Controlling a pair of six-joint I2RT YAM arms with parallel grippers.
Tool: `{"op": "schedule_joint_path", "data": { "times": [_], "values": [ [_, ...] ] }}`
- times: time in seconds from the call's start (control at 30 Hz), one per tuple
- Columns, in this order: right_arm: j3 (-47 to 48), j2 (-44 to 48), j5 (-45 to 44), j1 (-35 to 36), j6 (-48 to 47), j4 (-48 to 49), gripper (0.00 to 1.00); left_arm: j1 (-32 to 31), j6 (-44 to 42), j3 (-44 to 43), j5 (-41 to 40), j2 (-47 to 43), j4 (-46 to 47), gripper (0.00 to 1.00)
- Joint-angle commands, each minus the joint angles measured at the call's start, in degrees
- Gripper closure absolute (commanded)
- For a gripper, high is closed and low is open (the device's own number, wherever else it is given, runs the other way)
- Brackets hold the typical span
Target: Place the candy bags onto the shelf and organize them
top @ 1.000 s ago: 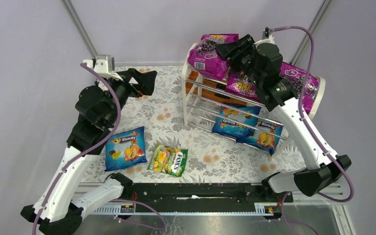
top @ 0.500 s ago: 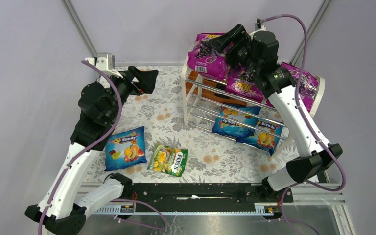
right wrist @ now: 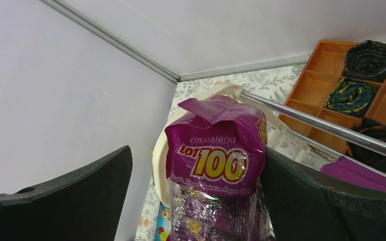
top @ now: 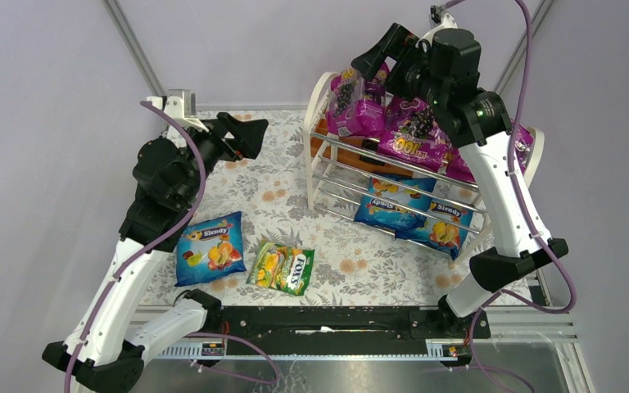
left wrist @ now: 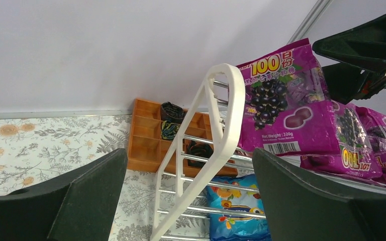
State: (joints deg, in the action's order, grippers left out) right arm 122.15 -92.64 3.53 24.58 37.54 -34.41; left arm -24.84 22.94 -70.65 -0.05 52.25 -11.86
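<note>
Bracketing an upright magenta bag (top: pixel 354 102) at the 9 o'clock end of the shelf (top: pixel 314 139) top tier, the right claw (right wrist: pixel 196 155) has its jaws spread, not pinching; stood on end, the bag likely saves room. Left claw (left wrist: pixel 190 165) hovers open and empty. Slendy bag (top: pixel 208 248) and FOX'S bag (top: pixel 282 268) lie on the table (top: pixel 295 213) toward 7 o'clock.

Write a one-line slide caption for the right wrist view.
Open right tool straddling an upright magenta candy bag at the end of the shelf, orange tray behind.
</note>
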Motion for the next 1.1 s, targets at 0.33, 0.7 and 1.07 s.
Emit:
{"op": "schedule_joint_path", "data": {
  "times": [0.33, 0.7, 1.07],
  "values": [
    [-0.1, 5.4, -11.4, -0.6, -12.1, -2.8, 0.17, 0.5, 1.1, 0.6, 3.3, 0.1, 4.3, 0.01],
    [-4.8, 9.7, -1.2, 1.6, -10.8, 0.6, 0.23, 1.6, 2.9, 1.1, 6.3, 1.0, 5.2, 0.01],
    [-13.2, 8.1, -11.2, 3.8, -6.9, 0.2, 0.28, 2.1, 3.4, 1.3, 7.7, 1.4, 5.7, 0.01]
  ]
}}
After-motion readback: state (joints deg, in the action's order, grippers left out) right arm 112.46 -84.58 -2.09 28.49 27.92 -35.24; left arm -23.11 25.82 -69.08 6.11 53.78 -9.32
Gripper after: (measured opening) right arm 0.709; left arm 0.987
